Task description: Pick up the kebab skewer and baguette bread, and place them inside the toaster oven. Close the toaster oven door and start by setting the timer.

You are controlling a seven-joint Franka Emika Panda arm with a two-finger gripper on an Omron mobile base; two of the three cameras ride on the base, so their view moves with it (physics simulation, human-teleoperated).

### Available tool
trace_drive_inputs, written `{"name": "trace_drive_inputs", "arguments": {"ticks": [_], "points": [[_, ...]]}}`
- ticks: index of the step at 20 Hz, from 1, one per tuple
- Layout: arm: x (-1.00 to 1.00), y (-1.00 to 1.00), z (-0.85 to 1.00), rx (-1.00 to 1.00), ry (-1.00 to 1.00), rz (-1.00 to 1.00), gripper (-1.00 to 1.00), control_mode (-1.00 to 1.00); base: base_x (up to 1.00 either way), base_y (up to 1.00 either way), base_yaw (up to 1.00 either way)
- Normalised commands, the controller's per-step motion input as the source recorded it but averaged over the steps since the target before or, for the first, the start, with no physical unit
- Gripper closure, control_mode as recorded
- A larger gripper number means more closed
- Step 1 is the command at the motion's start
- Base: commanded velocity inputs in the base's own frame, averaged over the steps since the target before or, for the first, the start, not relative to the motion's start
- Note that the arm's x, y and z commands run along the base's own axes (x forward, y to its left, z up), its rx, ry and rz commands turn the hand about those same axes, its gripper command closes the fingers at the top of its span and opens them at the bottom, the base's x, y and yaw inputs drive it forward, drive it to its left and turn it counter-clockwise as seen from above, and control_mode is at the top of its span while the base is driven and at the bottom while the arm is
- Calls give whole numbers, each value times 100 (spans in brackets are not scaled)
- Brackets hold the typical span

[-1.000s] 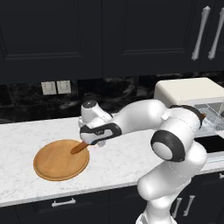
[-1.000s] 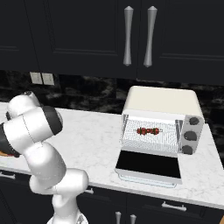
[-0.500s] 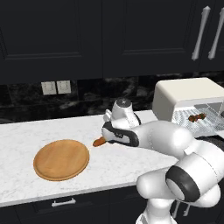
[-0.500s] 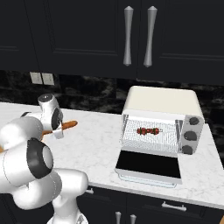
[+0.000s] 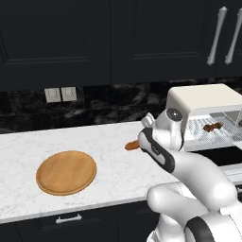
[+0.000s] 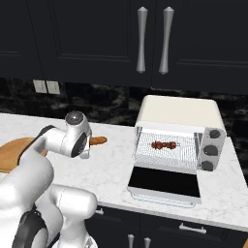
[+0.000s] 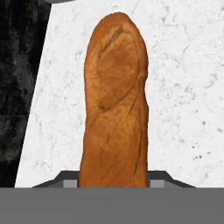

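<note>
I have the jaws [image 7: 113, 186] clamped on the baguette bread [image 7: 114, 105], which juts straight out from them above the white marble worktop [image 5: 113, 165], clear of the round wooden board [image 5: 66, 172]. Farther along stands the toaster oven [image 6: 177, 133], its door [image 6: 164, 180] dropped flat open and the kebab skewer [image 6: 163, 144] lying on the wire rack [image 6: 164, 152].

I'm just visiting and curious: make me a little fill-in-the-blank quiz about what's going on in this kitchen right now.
1. The gripper carries the ____ above the counter.
2. The skewer lies on the rack inside the ____.
3. The oven door is ____.
4. The round wooden board has ____ on it.

Missing words: baguette; toaster oven; open; nothing
</note>
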Motion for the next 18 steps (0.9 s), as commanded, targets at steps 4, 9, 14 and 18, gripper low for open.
{"name": "trace_drive_inputs", "arguments": {"ticks": [4,9,14,18], "points": [[-18,-100,29,9,-15,-8,100,-100,0,0,0],[-6,-100,25,8,-12,-4,100,-100,0,0,0],[21,-100,11,3,-4,-4,100,-100,0,0,0],[39,-100,0,0,-5,-4,100,-100,0,0,0]]}}
